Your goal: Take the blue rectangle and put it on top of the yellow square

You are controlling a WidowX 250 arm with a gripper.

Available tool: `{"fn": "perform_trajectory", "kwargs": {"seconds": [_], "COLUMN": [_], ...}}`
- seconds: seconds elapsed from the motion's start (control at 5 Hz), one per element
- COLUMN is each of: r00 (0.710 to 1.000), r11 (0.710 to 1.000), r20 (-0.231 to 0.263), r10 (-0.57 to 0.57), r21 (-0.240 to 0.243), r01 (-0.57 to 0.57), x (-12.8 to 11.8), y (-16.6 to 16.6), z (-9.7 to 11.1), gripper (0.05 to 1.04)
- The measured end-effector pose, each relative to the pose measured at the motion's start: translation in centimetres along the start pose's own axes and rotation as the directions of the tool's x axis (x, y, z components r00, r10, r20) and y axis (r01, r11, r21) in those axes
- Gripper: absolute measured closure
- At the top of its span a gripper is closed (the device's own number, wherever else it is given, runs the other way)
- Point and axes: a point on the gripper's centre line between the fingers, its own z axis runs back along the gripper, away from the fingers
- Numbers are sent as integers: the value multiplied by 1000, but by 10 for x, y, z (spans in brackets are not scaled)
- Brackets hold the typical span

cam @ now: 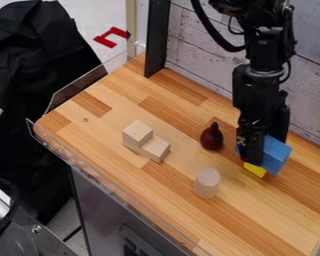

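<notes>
- The blue rectangle (pixel 277 154) is seen at the right of the wooden table (pixel 102 131), just above the yellow square (pixel 255 170).
- It is partly hidden by the black gripper (pixel 254 152) – whether it is gripped cannot be told.
- Probably light, stiff, slightly slippery – best held mid-length, by opposite flat sides.

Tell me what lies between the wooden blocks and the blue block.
In the camera view, the dark red pear shape stands between the wooden blocks and the blue block, with the claw right at the blue block.
</notes>
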Motion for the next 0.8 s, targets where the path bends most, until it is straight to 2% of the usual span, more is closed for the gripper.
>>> {"fn": "perform_trajectory", "kwargs": {"seconds": [0.4,0.6,0.8], "r00": [1000,1000,999], "r11": [1000,987,979], "r20": [-18,-2,29], "r10": [-11,-29,-20], "r21": [-23,-161,-201], "r01": [10,28,25], "x": [-5,-9,3], "y": [-2,-14,-7], "z": [6,61,93], "gripper": [83,83,83]}}
